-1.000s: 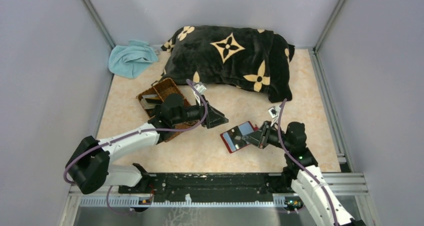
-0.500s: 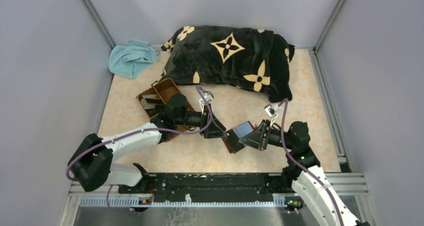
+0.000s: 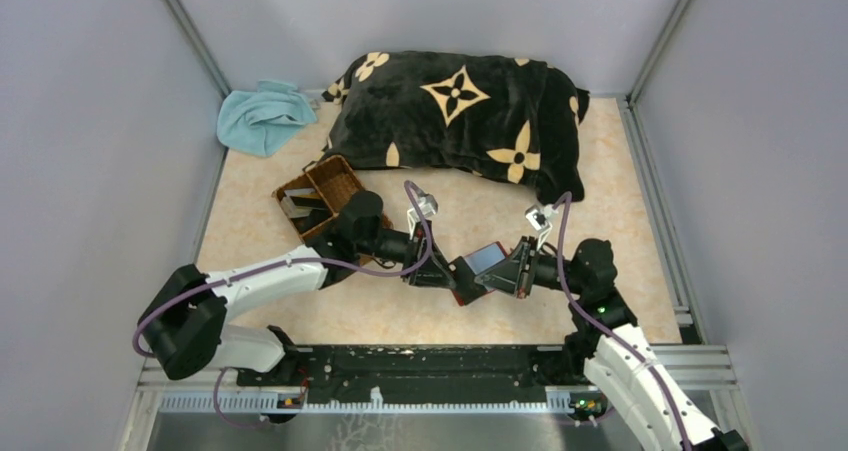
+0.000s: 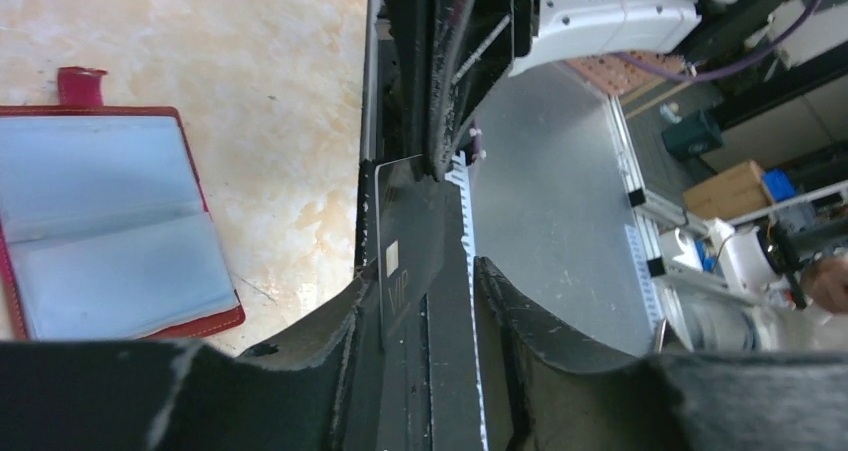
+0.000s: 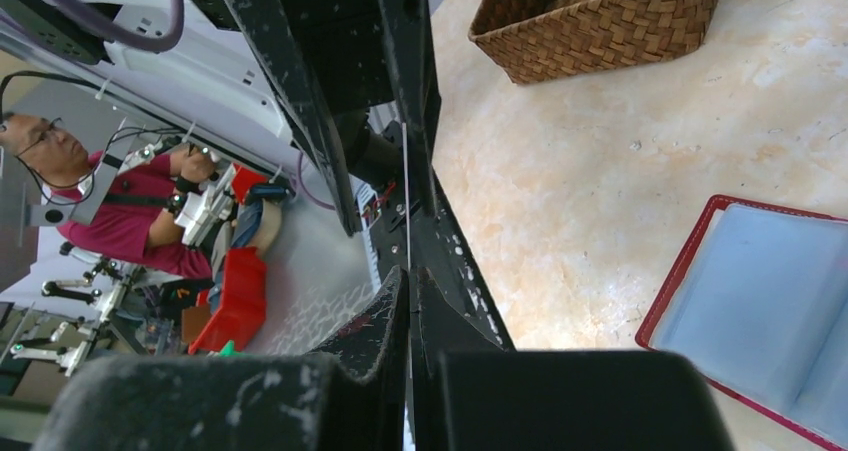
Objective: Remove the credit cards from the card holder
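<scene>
- The right gripper [image 5: 409, 283] is pinching a dark card [image 4: 402, 221] by one edge. Its jaws are closed tight, and the card is showing edge-on as a thin line in the right wrist view.
- The left gripper [image 4: 418, 279] is sitting with its jaws apart around the same card. One finger is lying close along the card's face, and a gap is showing on the other side.
- The card, bearing a chip and the letters "VIP", is hanging above the table [image 3: 610, 171] where the two grippers are meeting.
- The red card holder [image 4: 100, 221] is lying open and flat on the table just under the grippers — clear pockets facing up.
- A wicker basket [image 3: 322, 193] is standing behind the left arm, apart from the holder.
</scene>
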You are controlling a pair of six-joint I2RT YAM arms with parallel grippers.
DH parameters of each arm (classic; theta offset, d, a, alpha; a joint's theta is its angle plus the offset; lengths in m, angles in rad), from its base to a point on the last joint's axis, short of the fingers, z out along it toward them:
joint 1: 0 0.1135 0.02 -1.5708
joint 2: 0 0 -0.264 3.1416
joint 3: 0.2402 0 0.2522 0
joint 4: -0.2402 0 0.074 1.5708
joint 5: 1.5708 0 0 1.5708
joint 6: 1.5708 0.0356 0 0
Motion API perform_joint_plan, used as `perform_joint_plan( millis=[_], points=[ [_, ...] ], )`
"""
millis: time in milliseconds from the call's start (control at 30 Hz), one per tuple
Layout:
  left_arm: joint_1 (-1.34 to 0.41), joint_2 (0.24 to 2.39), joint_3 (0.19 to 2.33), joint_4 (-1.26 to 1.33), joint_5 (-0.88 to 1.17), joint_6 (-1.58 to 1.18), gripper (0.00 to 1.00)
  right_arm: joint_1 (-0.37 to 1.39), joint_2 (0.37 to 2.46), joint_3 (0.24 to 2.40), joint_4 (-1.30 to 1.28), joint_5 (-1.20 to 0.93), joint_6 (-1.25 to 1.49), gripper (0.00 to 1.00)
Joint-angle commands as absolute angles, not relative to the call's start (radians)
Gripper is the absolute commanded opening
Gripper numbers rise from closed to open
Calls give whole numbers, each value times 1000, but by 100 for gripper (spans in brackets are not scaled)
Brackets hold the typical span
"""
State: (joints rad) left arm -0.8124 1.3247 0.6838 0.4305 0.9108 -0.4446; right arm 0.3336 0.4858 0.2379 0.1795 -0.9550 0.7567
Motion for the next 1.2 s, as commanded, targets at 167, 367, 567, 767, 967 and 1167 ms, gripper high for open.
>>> perform_joint_plan(
  millis=[167,367,567,767,967,1167],
  points=[
    [-847,1332,722,381,864,-381,16,353,497,288,261,-958,761,0],
    [-846,1341,719,442,873,-412,7,356,491,286,254,-966,759,0],
    [-847,1340,719,458,872,-423,0,357,485,283,242,-961,755,0],
    [-818,1276,695,416,733,-418,0,357,439,310,73,-770,667,42],
    [-572,1175,693,95,346,-544,0,356,423,313,-122,-514,574,48],
    [-312,1047,653,-3,172,-615,0,357,428,226,-57,-539,619,47]
  ],
)
